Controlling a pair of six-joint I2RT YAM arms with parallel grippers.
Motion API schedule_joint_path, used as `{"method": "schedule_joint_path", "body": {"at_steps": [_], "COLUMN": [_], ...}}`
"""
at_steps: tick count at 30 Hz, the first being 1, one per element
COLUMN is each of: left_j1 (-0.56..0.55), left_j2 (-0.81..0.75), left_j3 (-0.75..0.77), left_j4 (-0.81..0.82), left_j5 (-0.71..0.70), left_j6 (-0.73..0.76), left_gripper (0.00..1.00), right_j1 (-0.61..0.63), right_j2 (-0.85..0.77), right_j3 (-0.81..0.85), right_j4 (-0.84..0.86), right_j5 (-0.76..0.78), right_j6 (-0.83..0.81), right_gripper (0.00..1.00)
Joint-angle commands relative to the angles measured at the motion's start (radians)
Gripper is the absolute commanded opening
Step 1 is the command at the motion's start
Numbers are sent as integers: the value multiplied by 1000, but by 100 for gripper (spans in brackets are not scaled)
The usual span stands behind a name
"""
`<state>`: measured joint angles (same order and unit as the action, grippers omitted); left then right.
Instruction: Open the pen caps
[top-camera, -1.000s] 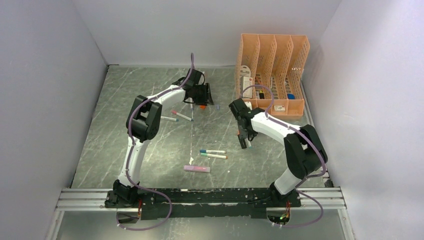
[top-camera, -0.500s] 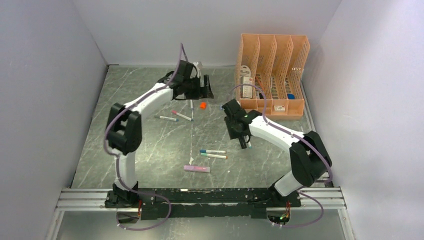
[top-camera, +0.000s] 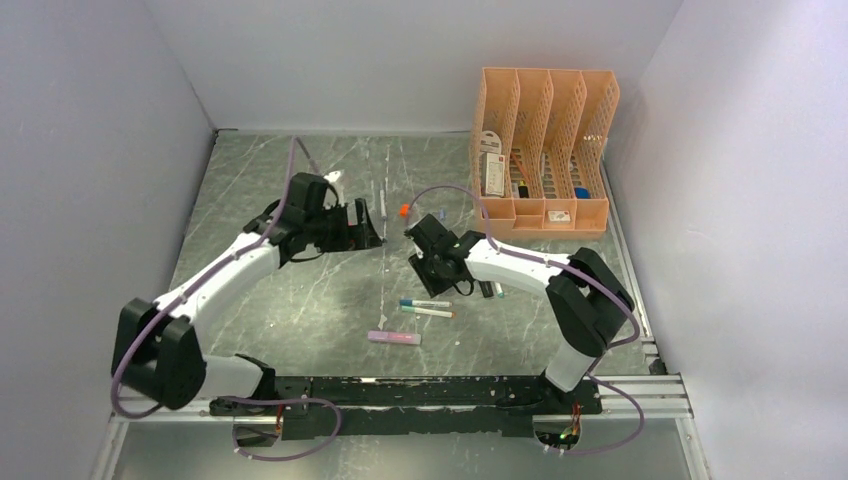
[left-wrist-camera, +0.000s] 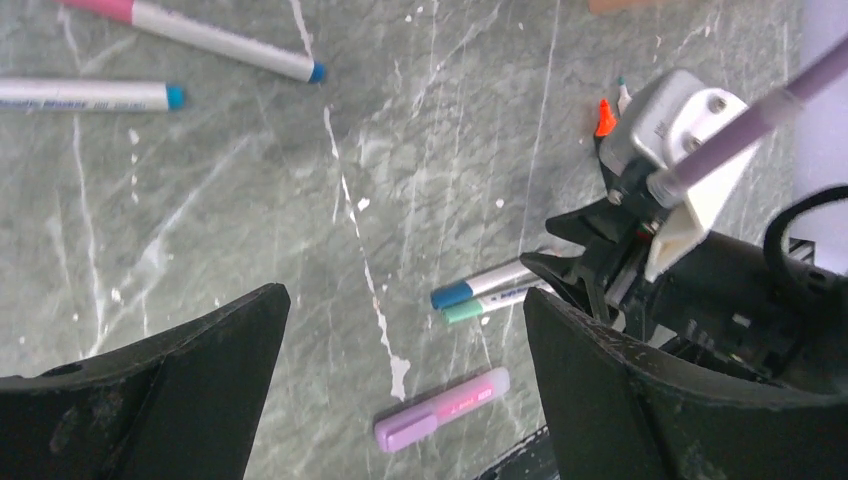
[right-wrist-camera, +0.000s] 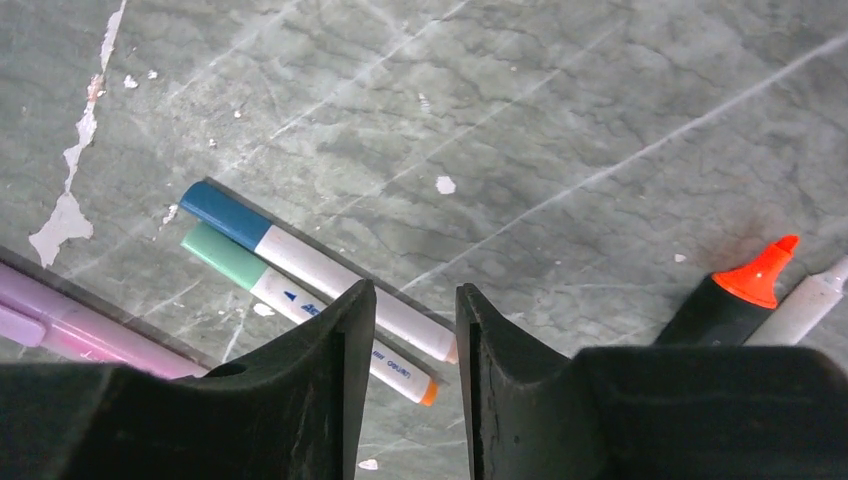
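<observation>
Surface: grey marbled surface (top-camera: 300, 300) inside pale walls, with a peach file organiser (top-camera: 545, 150) at the far right.
Orange cap: it lies loose at (top-camera: 405, 210), just beside a bare white barrel (top-camera: 383, 205). A second ago my left hand was down over it. I let go and the cap stayed where it fell, so I count that pen as opened.
Still capped: the blue-capped pen (right-wrist-camera: 290, 250) and green-capped pen (right-wrist-camera: 265, 285) lie side by side, touching. The pink pen (right-wrist-camera: 60, 320) is just beside them, nearer my bases.
Right hand: the right hand (right-wrist-camera: 410, 330) has its fingers nearly together with a narrow gap, pinching nothing. It has swung away from the black marker (right-wrist-camera: 740, 295), whose orange tip is bare, and now hangs over the blue and green pair.
Left hand: the left hand (left-wrist-camera: 400, 310) is spread wide and empty, drawn back to the left, well apart from the cap.
Meaning: one more cap is off and that pair looks next. I judge my right fingers must widen before taking a barrel, and my left is free to pull.
</observation>
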<state>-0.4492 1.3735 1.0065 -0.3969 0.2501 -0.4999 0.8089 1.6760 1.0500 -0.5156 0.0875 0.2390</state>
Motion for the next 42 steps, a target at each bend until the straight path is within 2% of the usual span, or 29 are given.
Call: {"method": "schedule_joint_path", "body": {"at_steps": [1,7,20,33,37,42], "left_j1": [17,20,24,24,24,24], "left_j2": [-117,-168,-144,-131,-130,-124], "left_j3": [-66,-98,-104,-107,-108,-107], "left_j4": [-11,-49,-29,-14,-6,6], "left_j5": [26,18,43,55,55,62], "left_j6": [-23,-16,-8,-11,-15,-19], "left_gripper": [99,99,99,99,99,99], "right_j1": [29,51,72,88,88,82], "right_j2": [20,18,40,80,114,137], "right_j3": [31,16,-14,-21,-12,-14], "right_j4": [11,12,2,-7,-10,21], "right_j5": [-26,-21,3,55,84,74], "right_j6": [-39,-33,-23,-12,-8,-7], "right_gripper": [37,39,44,43,39,22]}}
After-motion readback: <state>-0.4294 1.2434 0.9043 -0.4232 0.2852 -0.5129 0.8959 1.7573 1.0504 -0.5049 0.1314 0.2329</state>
